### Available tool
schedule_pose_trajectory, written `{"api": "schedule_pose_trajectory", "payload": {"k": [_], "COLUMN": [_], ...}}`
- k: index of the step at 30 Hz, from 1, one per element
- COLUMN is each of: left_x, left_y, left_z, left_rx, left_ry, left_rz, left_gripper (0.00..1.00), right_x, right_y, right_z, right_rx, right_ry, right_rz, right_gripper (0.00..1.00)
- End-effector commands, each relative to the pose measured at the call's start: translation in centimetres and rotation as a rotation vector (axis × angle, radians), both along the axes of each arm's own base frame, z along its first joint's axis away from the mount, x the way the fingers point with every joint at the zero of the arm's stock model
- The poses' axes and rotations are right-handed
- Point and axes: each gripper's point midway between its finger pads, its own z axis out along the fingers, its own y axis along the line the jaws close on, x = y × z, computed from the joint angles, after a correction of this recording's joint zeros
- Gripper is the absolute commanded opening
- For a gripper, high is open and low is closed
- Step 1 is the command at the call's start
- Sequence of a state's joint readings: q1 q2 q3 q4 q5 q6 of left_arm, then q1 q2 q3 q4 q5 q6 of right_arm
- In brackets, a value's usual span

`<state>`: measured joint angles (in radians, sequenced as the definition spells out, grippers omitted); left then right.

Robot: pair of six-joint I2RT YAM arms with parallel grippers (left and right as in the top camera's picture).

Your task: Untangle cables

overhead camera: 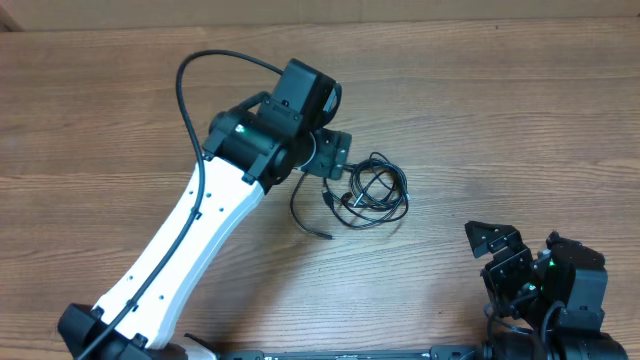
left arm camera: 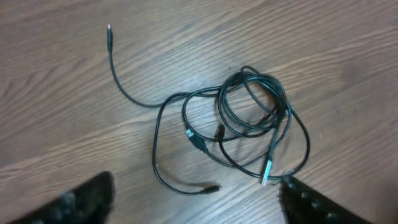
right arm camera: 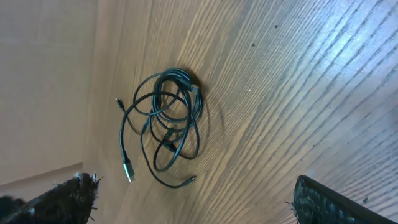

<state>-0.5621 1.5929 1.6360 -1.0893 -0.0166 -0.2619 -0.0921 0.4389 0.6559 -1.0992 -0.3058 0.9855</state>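
Tangled cables on a wood-grain table
The black loops lie near the middle, just below the left gripper, its jaws wide apart and holding nothing. The right gripper, well apart, also stands wide and empty.

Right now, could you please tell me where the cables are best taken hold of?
Probably the single loose tail running to the far plug, taken from straight above: it lies flat and alone on the table, apart from the coiled cables.
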Motion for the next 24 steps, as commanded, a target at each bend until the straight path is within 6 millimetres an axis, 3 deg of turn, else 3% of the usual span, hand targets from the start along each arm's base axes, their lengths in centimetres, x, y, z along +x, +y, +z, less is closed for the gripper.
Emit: {"api": "schedule_pose_trajectory", "payload": {"k": [1, 9, 16, 24], "left_x": [0.0, -2.1, -2.6, -3.4], "left_y": [0.0, -1.6, -1.5, -2.1], "left_z": [-2.0, -4.6, -4.8, -4.8], "left_rx": [-0.037, -0.16, -0.157, -0.241], "left_ry": [0.048, 0.214, 0.236, 0.33], "left_rz": [0.113, 0.173, 0.175, 0.298], "left_gripper": [1.0, 1.0, 0.99, 0.99], "right_x": [0.5, 0.4, -0.2, -0.3], "right_y": [-0.4, -0.3, -0.3, -0.3], "right_z": [0.9, 0.9, 0.3, 0.2], "right_rx": [-0.019, 0.033, 0.035, 0.031], "right_ry": [-0.036, -0.015, 0.023, 0.024], "right_rz": [-0.013, -0.061, -0.061, -0.057], "right_gripper": [1.0, 1.0, 1.0, 1.0]}}
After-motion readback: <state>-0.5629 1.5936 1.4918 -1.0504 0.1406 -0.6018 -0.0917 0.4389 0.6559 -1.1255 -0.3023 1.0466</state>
